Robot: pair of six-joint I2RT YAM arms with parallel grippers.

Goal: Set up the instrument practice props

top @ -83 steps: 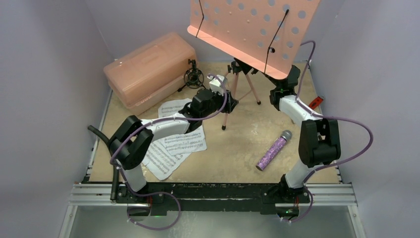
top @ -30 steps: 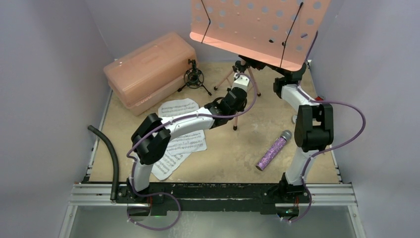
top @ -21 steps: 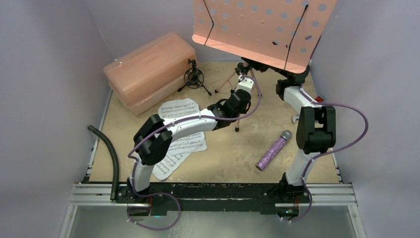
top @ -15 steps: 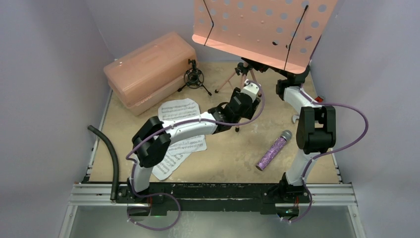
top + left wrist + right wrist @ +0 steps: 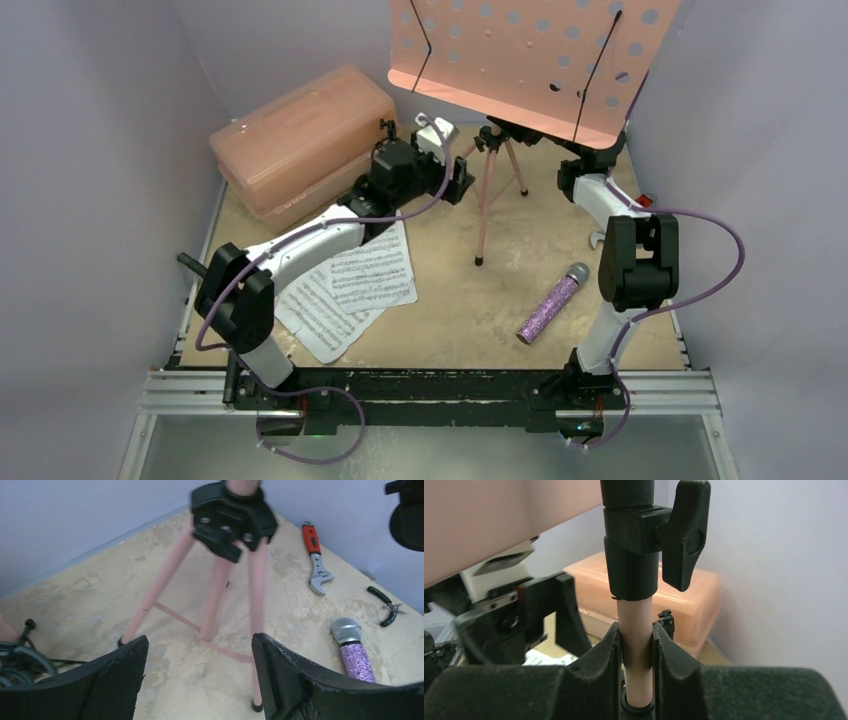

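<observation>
Progress looked partial. The pink music stand (image 5: 520, 60) stood upright on its tripod legs at the back of the worktop (image 5: 460, 320), with its perforated desk raised and bare. The right fingers (image 5: 594, 665) pinched its pink pole just under the black clamp knob. The left fingers (image 5: 117, 680) were spread wide with nothing between them, near the tripod legs.

The two sheet-music pages (image 5: 345, 285) lay overlapping on the worktop left of the stand, not on the desk. The purple microphone (image 5: 550, 305) lay on its side to the right. It was well apart from the mini tripod (image 5: 15, 655), which was only partly seen beside the left fingers. By my judgement, the pages and microphone were yet to be placed.

The worktop was beige and mottled. A pink case (image 5: 300, 130) sat at the back left, and a red-handled wrench (image 5: 315, 555) and pliers (image 5: 387, 607) lay near the right wall. Plain lilac walls closed in three sides.
</observation>
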